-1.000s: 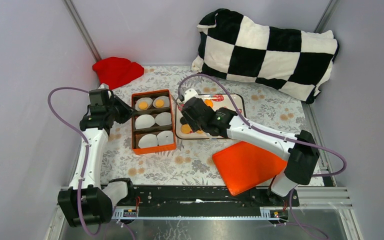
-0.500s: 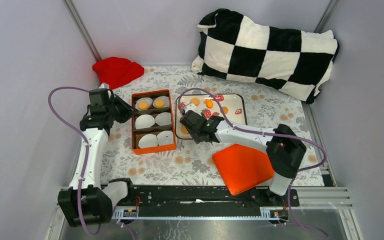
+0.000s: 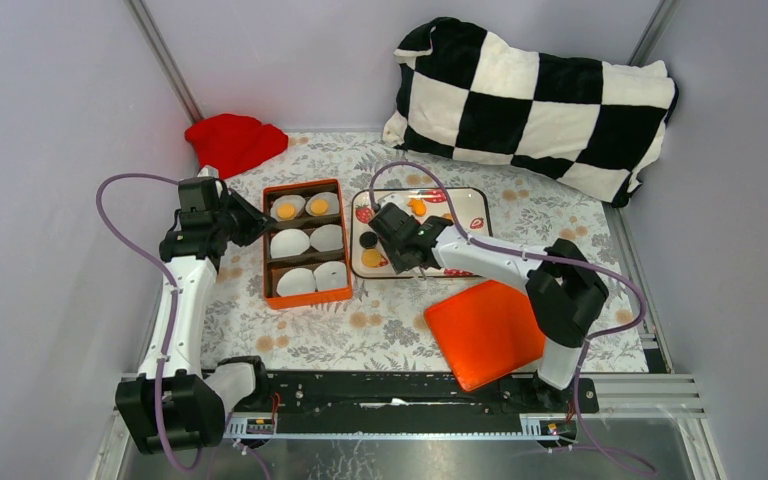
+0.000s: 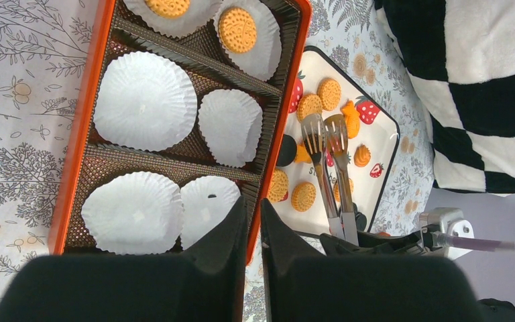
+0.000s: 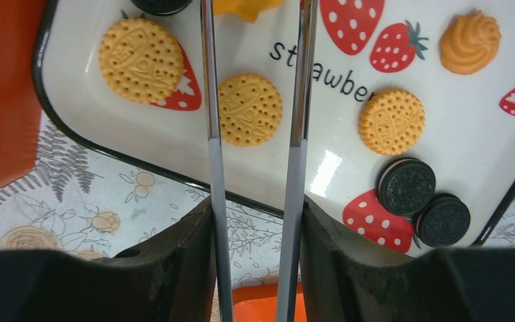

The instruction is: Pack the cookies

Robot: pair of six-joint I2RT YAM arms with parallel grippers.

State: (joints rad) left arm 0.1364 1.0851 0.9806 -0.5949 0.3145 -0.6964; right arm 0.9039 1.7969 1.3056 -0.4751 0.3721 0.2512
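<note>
Several cookies lie on a white strawberry-print plate (image 3: 475, 200), orange ones (image 5: 249, 109) and black ones (image 5: 407, 186). Two more orange cookies (image 3: 286, 210) sit in paper liners in the back row of the orange box (image 3: 306, 296). My right gripper (image 5: 256, 204) holds metal tongs (image 5: 300, 100). It hovers over the plate's near left part (image 3: 400, 238), the tong arms astride one orange cookie without touching it. My left gripper (image 4: 253, 201) hangs just left of the box (image 3: 250, 222). Its jaws stand only a sliver apart, with nothing between them.
The other liners (image 4: 144, 100) in the box hold nothing. An orange lid (image 3: 485, 330) lies near the front, right of centre, under my right forearm. A red cloth (image 3: 235, 142) and a black-and-white checked pillow (image 3: 535, 95) lie along the back. Walls close in on both sides.
My right arm has folded in, its elbow swinging left. The gripper with the tongs dipped toward the plate's near edge, then came back a little. My left arm has stayed put.
</note>
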